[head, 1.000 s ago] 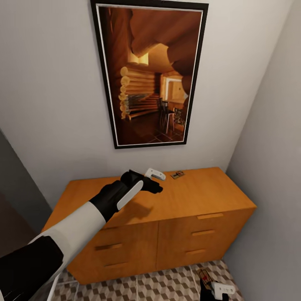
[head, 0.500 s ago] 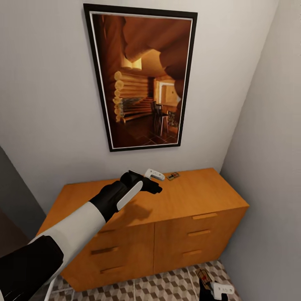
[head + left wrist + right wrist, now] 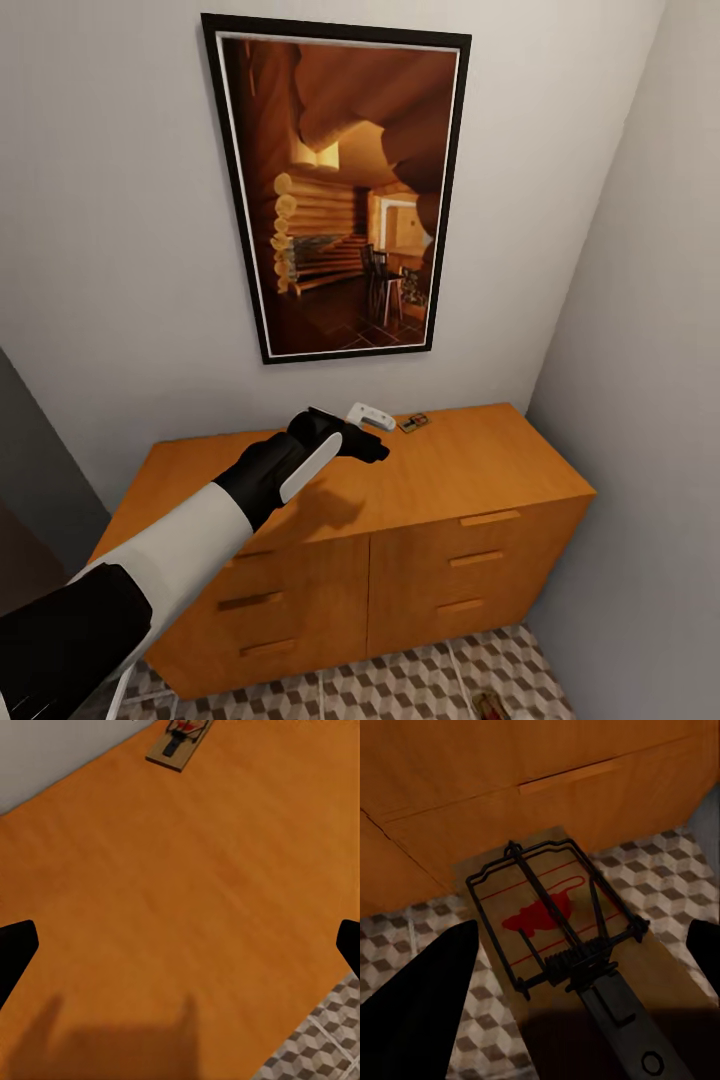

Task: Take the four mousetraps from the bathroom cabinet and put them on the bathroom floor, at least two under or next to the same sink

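Left gripper (image 3: 372,432) spread wide, empty, above cabinet (image 3: 470,470) | trap (image 3: 413,423) near wall ahead | right gripper (image 3: 577,945) spread around another trap (image 3: 556,924) over floor (image 3: 656,881)

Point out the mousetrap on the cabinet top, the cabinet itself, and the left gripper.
mousetrap (image 3: 413,423): head view, middle of its board.
cabinet (image 3: 480,465): head view, bare top surface.
left gripper (image 3: 375,432): head view, between the fingertips.

Framed picture (image 3: 340,190) hangs on grey-white back wall (image 3: 120,250), black frame, thin white inner border, log-cabin interior print in orange-browns. Side wall (image 3: 650,330) meets back wall right of picture. Dark panel (image 3: 40,470) lower left of picture.
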Tool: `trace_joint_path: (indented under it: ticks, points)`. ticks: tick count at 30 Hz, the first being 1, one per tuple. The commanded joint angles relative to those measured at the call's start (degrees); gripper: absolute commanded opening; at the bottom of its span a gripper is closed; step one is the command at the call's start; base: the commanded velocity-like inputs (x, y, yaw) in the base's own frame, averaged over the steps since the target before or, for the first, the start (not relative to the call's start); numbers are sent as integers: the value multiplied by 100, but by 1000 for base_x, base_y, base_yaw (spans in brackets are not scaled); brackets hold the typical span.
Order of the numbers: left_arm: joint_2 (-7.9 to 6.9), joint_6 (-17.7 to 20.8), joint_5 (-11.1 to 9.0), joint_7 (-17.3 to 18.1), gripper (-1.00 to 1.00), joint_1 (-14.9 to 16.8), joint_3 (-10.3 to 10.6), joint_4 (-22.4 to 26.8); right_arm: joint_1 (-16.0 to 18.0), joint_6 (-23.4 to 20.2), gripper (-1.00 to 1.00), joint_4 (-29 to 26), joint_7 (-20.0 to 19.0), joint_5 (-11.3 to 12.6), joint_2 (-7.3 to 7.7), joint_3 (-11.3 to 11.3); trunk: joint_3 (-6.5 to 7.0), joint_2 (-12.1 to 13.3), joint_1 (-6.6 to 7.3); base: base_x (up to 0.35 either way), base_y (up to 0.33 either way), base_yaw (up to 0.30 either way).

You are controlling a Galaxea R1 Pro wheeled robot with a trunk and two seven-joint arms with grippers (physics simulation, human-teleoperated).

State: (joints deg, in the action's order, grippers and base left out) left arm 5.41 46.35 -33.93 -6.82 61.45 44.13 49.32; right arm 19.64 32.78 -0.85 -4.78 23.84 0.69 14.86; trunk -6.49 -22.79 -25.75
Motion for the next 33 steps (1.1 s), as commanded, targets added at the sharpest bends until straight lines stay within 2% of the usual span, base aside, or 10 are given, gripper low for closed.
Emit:
trace_joint_path:
  ticks: [1,4,7,13,26,29,33]
  points:
    - [0,14,-61,-57,100,8,14,6,-80,-12,-100,6,-54,60,1,17,-12,-13,-4,0,0,0]
    - [-1,14,-61,-57,100,8,11,8,-330,-71,-100,6,-52,65,-10,18,-12,-13,-4,0,0,0]
    - [-4,14,-65,-57,100,8,9,-13,-421,-114,-100,12,-49,67,-62,18,-12,-13,-4,0,0,0]
    - [6,20,-69,-57,100,8,8,-21,-450,-174,-100,8,-38,68,-101,17,-12,-13,-4,87,0,0]
    - [31,17,-77,-45,100,8,21,-102,-453,-184,-100,6,-41,68,-104,17,-12,-13,-4,300,0,0]
    - [41,11,-78,94,100,3,85,-163,-453,-184,-100,6,-41,68,-104,17,-12,-13,-4,184,0,0]
    - [46,-23,-72,386,100,-2,328,-255,-453,-184,-100,6,-41,68,-104,17,-12,-13,-4,48,0,0]
